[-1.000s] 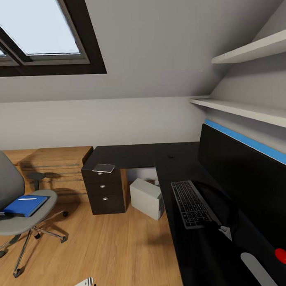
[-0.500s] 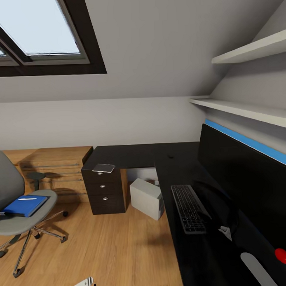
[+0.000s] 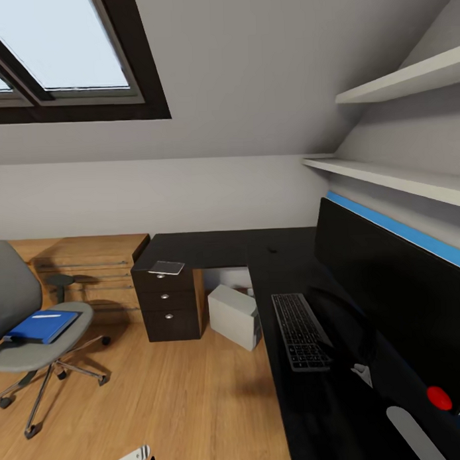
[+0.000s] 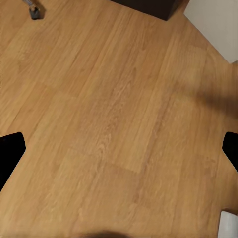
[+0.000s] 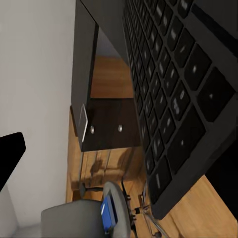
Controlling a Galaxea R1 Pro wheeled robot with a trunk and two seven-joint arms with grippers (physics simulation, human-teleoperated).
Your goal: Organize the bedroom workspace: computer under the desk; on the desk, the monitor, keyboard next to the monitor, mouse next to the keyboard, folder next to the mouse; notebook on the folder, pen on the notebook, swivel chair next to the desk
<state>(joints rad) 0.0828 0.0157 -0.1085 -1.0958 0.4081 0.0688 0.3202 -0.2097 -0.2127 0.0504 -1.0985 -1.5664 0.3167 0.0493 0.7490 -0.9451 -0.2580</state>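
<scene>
The black keyboard (image 3: 300, 330) is tilted up off the glossy black desk (image 3: 217, 249), right in front of the big black monitor (image 3: 391, 297). My right gripper (image 3: 354, 368) hovers low at the keyboard's near right end. In the right wrist view the keys (image 5: 178, 99) are very close and one fingertip (image 5: 10, 158) stands far out, so this gripper (image 5: 119, 153) is open. Farther back on the desk sit the tiny mouse (image 3: 272, 250) and the grey notebook (image 3: 166, 267). The blue folder (image 3: 42, 326) with the white pen (image 3: 46, 316) lies on the swivel chair (image 3: 20, 310). The computer (image 3: 234, 316) stands under the desk. My left gripper (image 4: 119, 148) hangs open over the floor.
A dark three-drawer unit (image 3: 168, 315) carries the desk's left end, with low light-wood cabinets (image 3: 85, 268) beside it. Two white shelves (image 3: 387, 175) and a blue wall strip (image 3: 396, 227) run above the monitor. Wood plank floor (image 3: 169, 398) lies between chair and desk.
The keyboard's right edge has dropped, so it lies flatter and looks narrower. My right arm has shifted a little leftward. The whole view has shifted slightly, so the camera moved.
</scene>
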